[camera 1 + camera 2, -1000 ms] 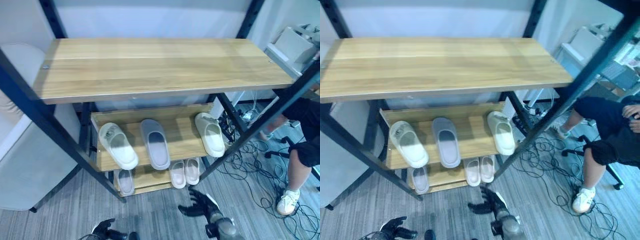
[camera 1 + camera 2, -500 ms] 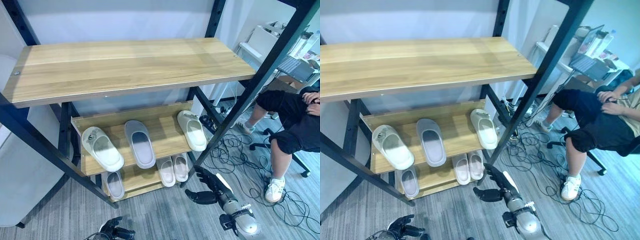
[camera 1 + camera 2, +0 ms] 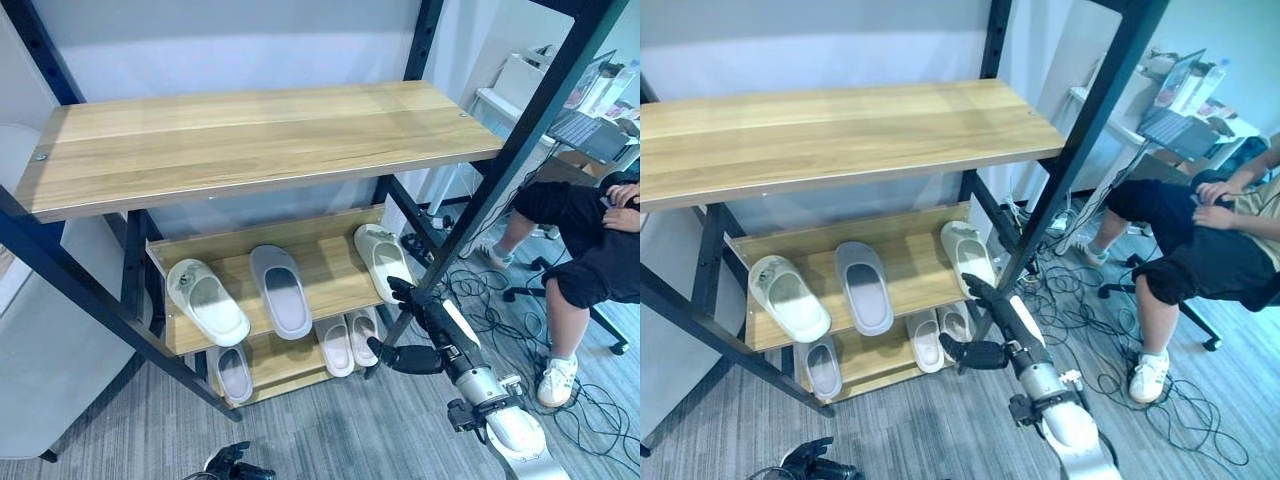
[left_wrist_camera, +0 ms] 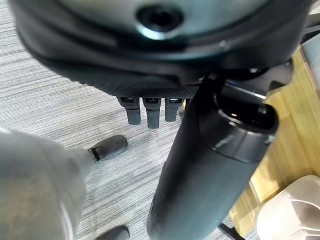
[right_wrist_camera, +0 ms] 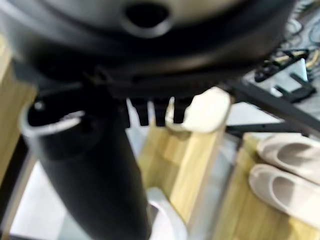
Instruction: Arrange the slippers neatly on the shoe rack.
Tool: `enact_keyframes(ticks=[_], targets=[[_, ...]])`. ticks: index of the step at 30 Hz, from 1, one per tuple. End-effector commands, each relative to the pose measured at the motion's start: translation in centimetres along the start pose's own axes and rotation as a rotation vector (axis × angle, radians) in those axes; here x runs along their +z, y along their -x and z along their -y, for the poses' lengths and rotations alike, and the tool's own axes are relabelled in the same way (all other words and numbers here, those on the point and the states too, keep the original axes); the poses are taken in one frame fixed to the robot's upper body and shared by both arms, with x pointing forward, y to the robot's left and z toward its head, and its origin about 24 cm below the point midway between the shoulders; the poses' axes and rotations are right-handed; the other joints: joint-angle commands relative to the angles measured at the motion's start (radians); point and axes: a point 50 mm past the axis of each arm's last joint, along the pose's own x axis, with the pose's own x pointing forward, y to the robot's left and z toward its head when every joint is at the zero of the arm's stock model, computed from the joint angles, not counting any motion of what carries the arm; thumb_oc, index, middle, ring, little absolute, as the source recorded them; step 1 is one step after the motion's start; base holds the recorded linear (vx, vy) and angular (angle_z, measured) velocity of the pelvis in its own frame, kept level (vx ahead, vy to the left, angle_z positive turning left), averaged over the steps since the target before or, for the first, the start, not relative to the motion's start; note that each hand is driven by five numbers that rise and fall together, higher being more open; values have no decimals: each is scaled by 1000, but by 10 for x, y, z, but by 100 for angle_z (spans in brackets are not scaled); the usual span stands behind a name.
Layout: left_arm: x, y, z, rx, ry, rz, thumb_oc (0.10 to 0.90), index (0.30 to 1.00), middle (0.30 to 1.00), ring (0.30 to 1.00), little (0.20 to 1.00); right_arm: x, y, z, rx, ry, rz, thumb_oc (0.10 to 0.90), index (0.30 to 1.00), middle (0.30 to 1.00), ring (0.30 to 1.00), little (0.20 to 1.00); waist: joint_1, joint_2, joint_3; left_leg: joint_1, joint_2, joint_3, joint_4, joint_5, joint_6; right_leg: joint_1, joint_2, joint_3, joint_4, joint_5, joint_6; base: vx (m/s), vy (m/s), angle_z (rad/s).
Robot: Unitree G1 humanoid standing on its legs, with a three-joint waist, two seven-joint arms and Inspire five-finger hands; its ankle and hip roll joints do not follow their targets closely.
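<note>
The shoe rack's middle shelf holds a tilted cream slipper at the left, a grey slipper in the middle and a cream slipper at the right end. On the bottom shelf lie a grey slipper and a pink pair. My right hand is open, its fingers stretched out at the near end of the right cream slipper; I cannot tell whether they touch. My left hand hangs low by the floor, relaxed and holding nothing.
The rack's black front post stands right beside my right arm. A wide bare wooden top shelf overhangs the slippers. A person sits at the right, with cables on the floor. A pale seat stands at the left.
The camera has shifted. My right hand has risen from near the floor to the right end of the middle shelf, by the cream slipper. My left hand stays low.
</note>
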Motion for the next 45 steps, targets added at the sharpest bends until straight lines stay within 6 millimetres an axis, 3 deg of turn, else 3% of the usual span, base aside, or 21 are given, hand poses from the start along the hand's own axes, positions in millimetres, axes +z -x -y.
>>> enact_keyframes(ticks=[1,14,20,33,45], targets=[[16,-3,-9,32,-3,49,800,900,900,900,900,52,-22,24,-119,84,305,800,900,900,900,900,15,-4,-16,40,-26,-72,6,-62,-9,-33,53,26,28,169,0,0,0,0],[12,-2,-1,5,-61,46,800,900,900,900,900,33,-81,27,-188,93,199,800,900,900,900,900,78,21,-8,26,-38,-96,6,-62,-9,-30,41,-2,5,153,-9,46,-11,5],[17,-3,2,9,-65,60,800,900,900,900,900,48,-95,32,-227,120,249,800,900,900,900,900,99,34,5,-2,-44,-108,6,-58,-10,-46,34,-14,5,146,-11,23,20,6],[17,-3,1,20,-55,60,800,900,900,900,900,71,-95,29,-234,64,353,800,900,900,900,900,115,35,18,-12,-51,-113,6,-64,-12,-55,27,-24,5,146,-8,20,11,7],[27,-4,1,30,-60,92,800,900,900,900,900,80,-114,14,-196,22,364,800,900,900,900,900,144,24,36,-34,-53,-118,6,-68,-12,-76,24,-34,5,144,-6,5,5,1]])
